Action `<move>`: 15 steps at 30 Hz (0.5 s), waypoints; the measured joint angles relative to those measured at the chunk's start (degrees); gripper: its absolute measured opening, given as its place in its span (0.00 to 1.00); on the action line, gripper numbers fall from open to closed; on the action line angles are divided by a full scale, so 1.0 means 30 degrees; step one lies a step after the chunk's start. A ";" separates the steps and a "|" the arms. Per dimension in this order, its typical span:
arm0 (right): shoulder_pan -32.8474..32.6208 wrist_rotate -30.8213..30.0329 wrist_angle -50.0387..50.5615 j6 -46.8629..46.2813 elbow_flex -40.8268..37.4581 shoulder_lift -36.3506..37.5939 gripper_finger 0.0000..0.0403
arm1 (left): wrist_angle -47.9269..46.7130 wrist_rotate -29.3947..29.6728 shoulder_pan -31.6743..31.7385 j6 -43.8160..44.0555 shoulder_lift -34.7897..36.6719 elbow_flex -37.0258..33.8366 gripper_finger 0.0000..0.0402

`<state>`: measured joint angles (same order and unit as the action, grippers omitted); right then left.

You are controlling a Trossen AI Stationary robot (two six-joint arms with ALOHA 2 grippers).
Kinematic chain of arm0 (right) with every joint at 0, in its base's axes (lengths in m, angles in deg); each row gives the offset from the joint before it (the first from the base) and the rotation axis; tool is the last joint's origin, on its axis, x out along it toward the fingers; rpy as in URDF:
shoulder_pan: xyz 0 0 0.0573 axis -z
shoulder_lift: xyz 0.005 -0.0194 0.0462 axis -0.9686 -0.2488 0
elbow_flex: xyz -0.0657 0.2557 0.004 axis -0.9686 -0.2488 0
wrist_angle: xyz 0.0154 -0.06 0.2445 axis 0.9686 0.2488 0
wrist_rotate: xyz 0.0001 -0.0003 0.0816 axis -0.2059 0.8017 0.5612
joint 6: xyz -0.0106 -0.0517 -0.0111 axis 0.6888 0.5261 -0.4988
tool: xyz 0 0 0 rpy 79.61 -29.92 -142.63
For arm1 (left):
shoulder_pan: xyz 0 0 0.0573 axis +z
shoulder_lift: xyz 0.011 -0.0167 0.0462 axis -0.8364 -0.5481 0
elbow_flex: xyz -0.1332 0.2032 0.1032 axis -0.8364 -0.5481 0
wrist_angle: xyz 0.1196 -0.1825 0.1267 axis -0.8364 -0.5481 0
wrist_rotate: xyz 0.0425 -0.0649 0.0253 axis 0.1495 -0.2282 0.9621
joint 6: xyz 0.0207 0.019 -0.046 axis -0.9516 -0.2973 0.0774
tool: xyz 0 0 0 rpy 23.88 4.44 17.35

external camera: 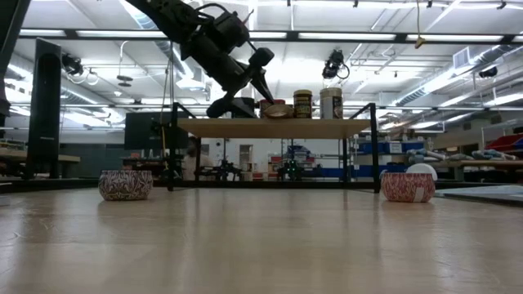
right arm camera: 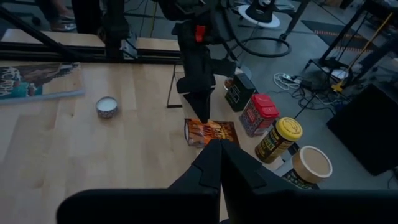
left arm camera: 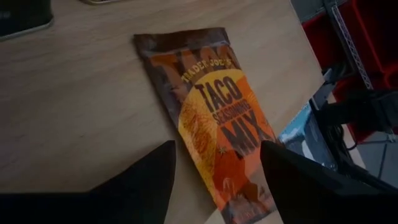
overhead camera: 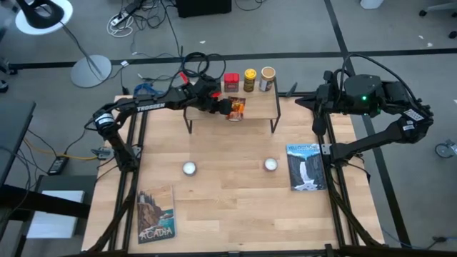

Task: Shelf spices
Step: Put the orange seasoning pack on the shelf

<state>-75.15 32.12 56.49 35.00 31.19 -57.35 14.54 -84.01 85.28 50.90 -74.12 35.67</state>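
hovering my left gripper, fingers apart, over the orange packet lying flat on the shelf at its 6 o'clock edge; light, floppy, slick—i'd pinch an end. right gripper together.

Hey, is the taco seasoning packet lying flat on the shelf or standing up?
Lying flat. The orange packet rests face up on the shelf plank, its label readable between the open left gripper fingers.

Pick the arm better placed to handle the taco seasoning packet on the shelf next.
Left. Its end effector is open right over the taco seasoning packet on the shelf; the right end effector sits shut beyond the shelf's end.
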 joint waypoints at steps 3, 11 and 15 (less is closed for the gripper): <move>-0.0004 -0.0001 -0.0007 0.0007 0.0000 0.0000 0.01 | -0.0116 -0.0350 0.0000 0.0020 0.0000 0.0000 0.57; -0.0003 -0.0001 -0.0022 0.0015 0.0000 0.0000 0.02 | -0.0436 -0.0466 0.0000 0.0012 -0.0102 0.0007 0.47; -0.0006 -0.0001 -0.0022 0.0022 0.0000 0.0000 0.01 | -0.0688 -0.0625 0.0000 0.0012 -0.0102 0.0015 0.45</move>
<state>-75.17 32.12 56.42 35.06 31.19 -57.35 12.48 -85.88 85.28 50.93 -74.43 35.71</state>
